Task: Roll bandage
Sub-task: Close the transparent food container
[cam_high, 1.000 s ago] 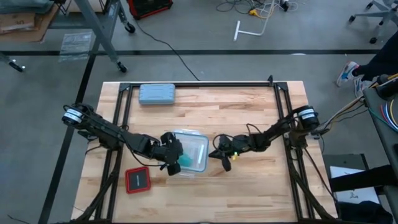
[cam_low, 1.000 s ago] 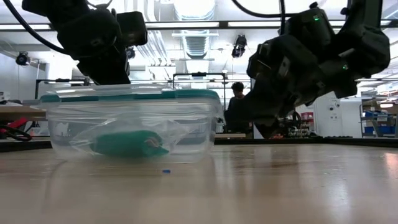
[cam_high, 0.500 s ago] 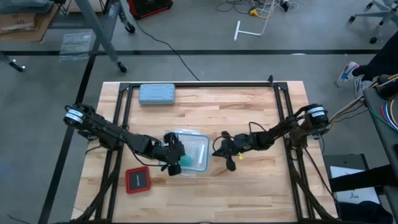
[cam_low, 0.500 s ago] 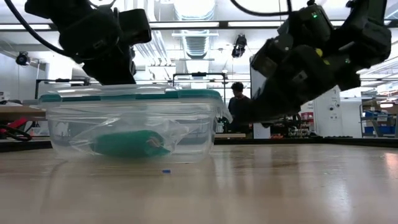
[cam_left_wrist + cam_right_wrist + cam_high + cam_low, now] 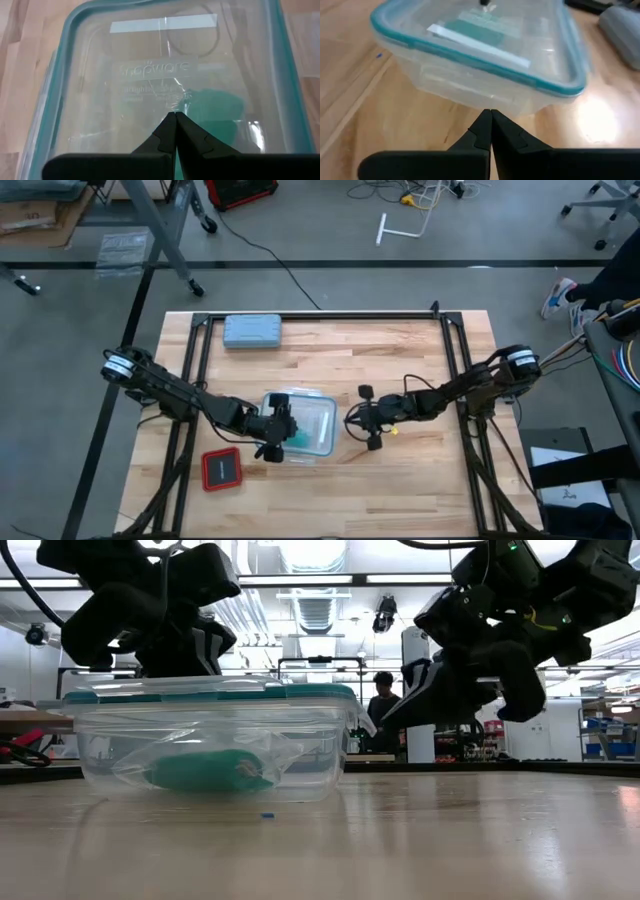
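Note:
The bandage (image 5: 205, 771) is a teal roll lying on the floor of a clear plastic box (image 5: 300, 745) with a teal-rimmed lid (image 5: 75, 75). The box stands on the wooden table, left of its middle (image 5: 320, 420). My left gripper (image 5: 175, 116) is shut and points down at the middle of the lid; the roll (image 5: 220, 107) shows through the lid beyond it. My right gripper (image 5: 491, 112) is shut too. It hangs above the table just right of the box (image 5: 485, 55), pointing at the box's side wall without touching it. My left gripper has its shut fingertips (image 5: 167, 125) right at the lid's clear middle panel (image 5: 150, 87), coming from above and pointing down. I cannot tell whether they touch the lid.
A grey-blue case (image 5: 252, 331) lies at the table's far left. A red-and-black square thing (image 5: 221, 469) lies near the front left. A small blue speck (image 5: 266, 815) lies in front of the box. A person (image 5: 381, 700) stands in the room behind. Bare wood lies right of my right gripper.
My right gripper has drawn back from the box a little toward the table's right edge and has turned about its wrist, staying shut. My left gripper has stayed over the lid and turned slightly. The box and the roll have not moved.

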`<control>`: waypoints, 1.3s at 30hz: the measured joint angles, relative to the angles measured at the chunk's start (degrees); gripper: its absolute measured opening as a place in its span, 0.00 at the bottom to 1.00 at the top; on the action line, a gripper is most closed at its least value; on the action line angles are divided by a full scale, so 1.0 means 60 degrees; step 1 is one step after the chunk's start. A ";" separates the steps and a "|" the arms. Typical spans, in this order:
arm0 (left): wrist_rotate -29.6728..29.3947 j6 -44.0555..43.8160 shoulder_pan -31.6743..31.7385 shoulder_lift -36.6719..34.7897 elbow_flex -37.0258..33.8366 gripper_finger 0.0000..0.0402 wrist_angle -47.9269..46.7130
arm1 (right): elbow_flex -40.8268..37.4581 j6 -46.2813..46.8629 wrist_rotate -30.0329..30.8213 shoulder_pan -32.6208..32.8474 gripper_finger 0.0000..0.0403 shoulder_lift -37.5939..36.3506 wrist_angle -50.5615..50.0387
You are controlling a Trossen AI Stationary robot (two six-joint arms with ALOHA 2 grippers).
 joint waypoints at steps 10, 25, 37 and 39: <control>-0.0050 -0.0936 0.0018 0.0051 0.0149 0.00 0.1023 | 0.0121 0.0861 0.0326 0.0000 0.06 -0.0178 0.0178; -0.1652 0.0831 0.0415 -0.0716 0.2193 0.00 -0.3368 | 0.0180 0.2643 0.0624 0.1129 0.01 -0.0587 0.1249; 0.0265 0.0814 0.0933 -0.0717 -0.0018 0.00 -0.1051 | 0.1983 0.4055 0.0622 0.2470 0.00 -0.0284 -0.2054; 0.0497 0.0452 0.0942 -0.0747 -0.0169 0.00 -0.0728 | 0.2361 0.4293 0.0128 0.2484 0.00 -0.0281 -0.3048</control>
